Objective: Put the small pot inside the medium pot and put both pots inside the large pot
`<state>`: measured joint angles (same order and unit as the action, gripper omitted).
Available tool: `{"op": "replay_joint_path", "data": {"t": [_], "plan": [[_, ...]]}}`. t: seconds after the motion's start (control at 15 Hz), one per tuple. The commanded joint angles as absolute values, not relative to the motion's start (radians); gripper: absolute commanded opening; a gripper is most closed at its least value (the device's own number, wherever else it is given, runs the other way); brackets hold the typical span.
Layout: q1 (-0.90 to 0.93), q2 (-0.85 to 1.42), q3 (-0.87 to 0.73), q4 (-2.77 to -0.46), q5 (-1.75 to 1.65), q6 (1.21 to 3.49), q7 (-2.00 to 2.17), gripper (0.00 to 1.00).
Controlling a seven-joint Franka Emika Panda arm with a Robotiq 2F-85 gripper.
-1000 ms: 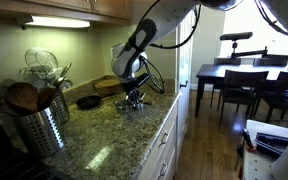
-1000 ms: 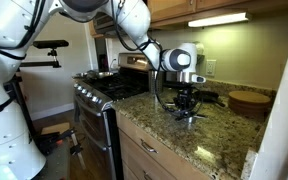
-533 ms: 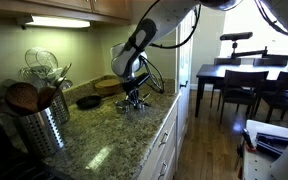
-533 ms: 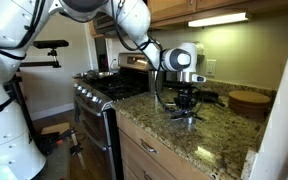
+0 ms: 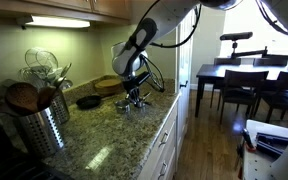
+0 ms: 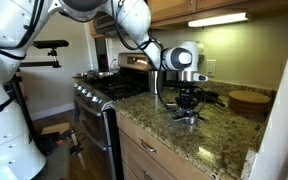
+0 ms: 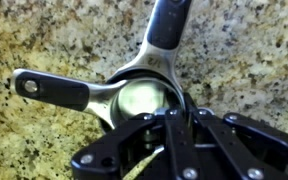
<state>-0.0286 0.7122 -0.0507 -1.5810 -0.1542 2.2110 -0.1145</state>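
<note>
In the wrist view two shiny silver pots sit nested on the granite counter. The small pot [image 7: 140, 100] is inside the medium pot [image 7: 106, 92]. One dark handle [image 7: 46, 88] points left and another [image 7: 165, 25] points up. My gripper [image 7: 173, 122] is right over them, its fingers shut together on the rim of the inner pot at its right side. In both exterior views the gripper [image 5: 133, 98] [image 6: 187, 108] is low on the counter and partly hides the pots. I cannot make out the large pot.
A black frying pan [image 5: 88, 101] lies beyond the gripper, next to a wooden bowl [image 5: 106, 84] [image 6: 247, 99]. A tall steel utensil holder [image 5: 39, 128] stands near the camera. A stove [image 6: 109, 90] adjoins the counter. The counter edge [image 5: 166, 112] runs close by.
</note>
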Motion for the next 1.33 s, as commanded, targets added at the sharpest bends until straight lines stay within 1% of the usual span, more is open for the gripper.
{"op": "replay_joint_path", "data": {"t": [0.0, 0.87, 1.27], "plan": [[-0.021, 0.669, -0.059, -1.590, -0.172, 2.175, -0.107, 0.07], [0.003, 0.596, -0.057, -1.576, -0.208, 2.166, -0.099, 0.07], [0.037, 0.595, -0.039, -1.560, -0.208, 2.140, -0.104, 0.07]]}}
